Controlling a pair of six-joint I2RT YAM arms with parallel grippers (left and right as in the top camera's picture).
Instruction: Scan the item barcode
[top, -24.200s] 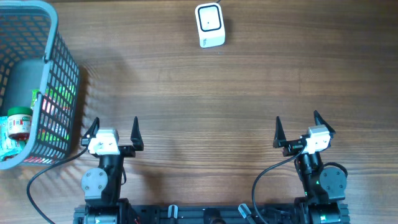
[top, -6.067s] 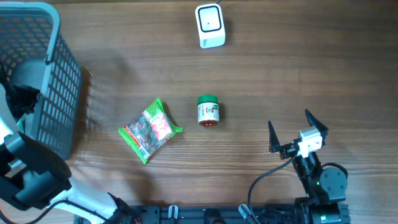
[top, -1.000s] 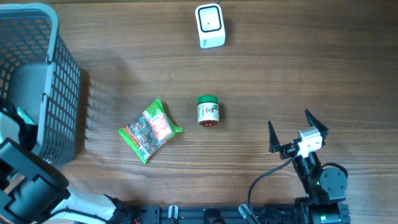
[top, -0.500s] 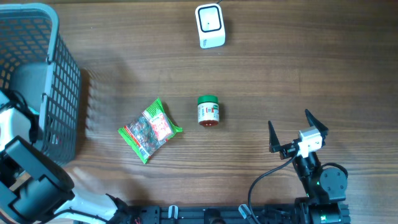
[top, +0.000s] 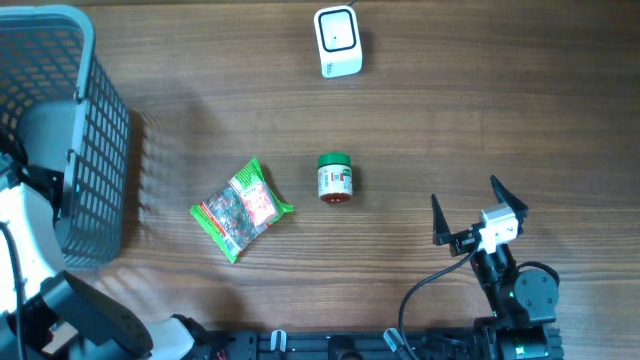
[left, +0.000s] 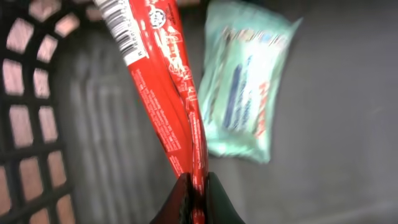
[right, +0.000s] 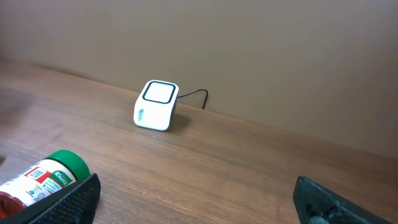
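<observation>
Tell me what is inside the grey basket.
The left hand is inside, shut on a red packet; a pale green pack lies on a grey surface behind it. Overhead, the arm hides the basket's near part, so the rest is hidden.

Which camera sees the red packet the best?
The left wrist view: the red packet is close up, barcode at the top, its lower end pinched in the jaws of the left gripper. In the overhead view it is hidden in the basket. The right wrist view does not show it.

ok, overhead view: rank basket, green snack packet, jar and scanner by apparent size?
1. basket
2. green snack packet
3. scanner
4. jar, clearly smaller than the scanner
</observation>
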